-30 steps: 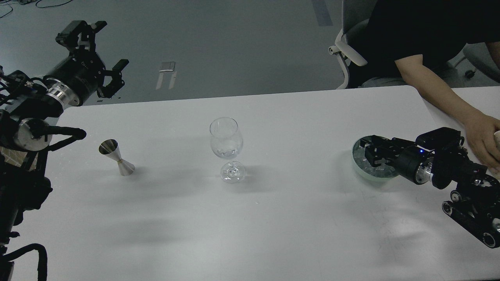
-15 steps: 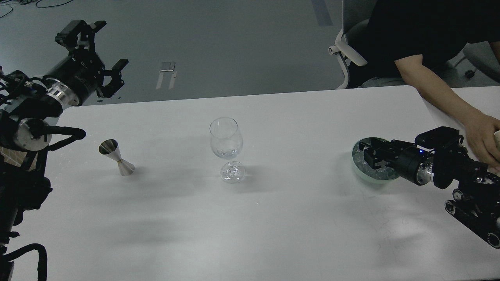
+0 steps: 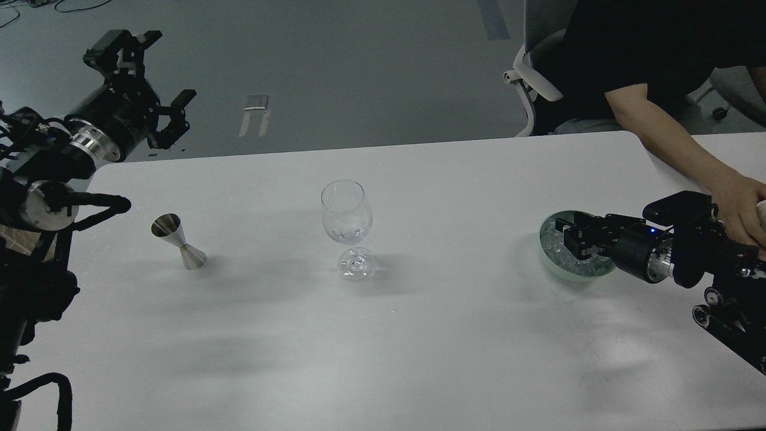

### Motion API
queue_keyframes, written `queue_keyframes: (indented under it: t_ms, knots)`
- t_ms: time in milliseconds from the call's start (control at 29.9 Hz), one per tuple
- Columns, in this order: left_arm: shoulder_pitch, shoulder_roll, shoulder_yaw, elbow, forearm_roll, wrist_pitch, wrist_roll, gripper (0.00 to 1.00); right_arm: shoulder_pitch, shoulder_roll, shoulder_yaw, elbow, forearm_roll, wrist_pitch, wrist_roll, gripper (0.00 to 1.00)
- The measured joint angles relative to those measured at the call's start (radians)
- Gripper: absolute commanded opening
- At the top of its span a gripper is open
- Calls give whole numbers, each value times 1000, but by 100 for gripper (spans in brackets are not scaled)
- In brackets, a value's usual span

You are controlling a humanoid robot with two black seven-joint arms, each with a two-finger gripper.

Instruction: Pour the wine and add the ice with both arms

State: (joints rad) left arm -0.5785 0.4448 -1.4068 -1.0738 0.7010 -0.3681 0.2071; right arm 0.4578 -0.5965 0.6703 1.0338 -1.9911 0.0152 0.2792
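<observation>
A clear stemmed wine glass (image 3: 346, 216) stands upright at the middle of the white table (image 3: 383, 335). A steel jigger (image 3: 178, 241) stands to its left. A pale green bowl (image 3: 573, 275) at the right holds a heap of clear ice (image 3: 553, 248). My right gripper (image 3: 570, 237) reaches in from the right and sits low over the ice; its dark fingers cannot be told apart. My left gripper (image 3: 160, 70) is raised beyond the table's far left corner, open wide and empty.
A person in black sits at the far right; the bare forearm (image 3: 670, 140) lies on the table and the hand (image 3: 742, 209) rests just behind my right arm. An office chair (image 3: 532, 72) stands behind the table.
My right gripper has barely moved and is still low over the ice in the bowl. The left arm has barely moved.
</observation>
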Motion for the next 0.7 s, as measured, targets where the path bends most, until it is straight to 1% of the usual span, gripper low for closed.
queue_keyframes:
  t_ms: [702]
  knots:
    - [0,-2,-3,0,-1,0,0,98,17,3,2,14,1,16,2,42]
